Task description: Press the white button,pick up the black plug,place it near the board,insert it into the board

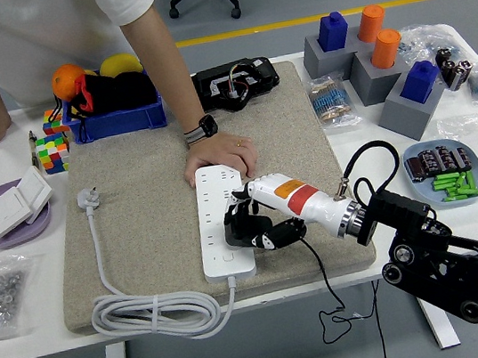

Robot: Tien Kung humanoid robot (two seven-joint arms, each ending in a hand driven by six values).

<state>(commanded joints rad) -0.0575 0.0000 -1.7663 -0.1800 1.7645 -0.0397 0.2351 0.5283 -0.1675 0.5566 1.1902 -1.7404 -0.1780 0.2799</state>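
The plug [244, 227] stands on the near half of the board [224, 223], its black body over the right row of sockets, apparently being pressed into one; whether its pins are fully seated cannot be seen. Its thin black cord [321, 276] trails off to the right and near, over the mat's near edge and down below the table, slack enough not to pull the plug sideways.

The right hand [263, 220] comes in from the right, mostly black fingers curled around the plug, gripping it from above and the right side. That hold suits a downward push, so the insertion step looks to be under way.

At the board's far end a person's hand [218, 156] lies flat against the strip, likely bracing it so it does not slide on the mat [136, 212] under the push. The board's white cable [156, 316] coils at the mat's near edge and runs up the left side to its own loose plug [88, 199]. The left hand is out of sight.
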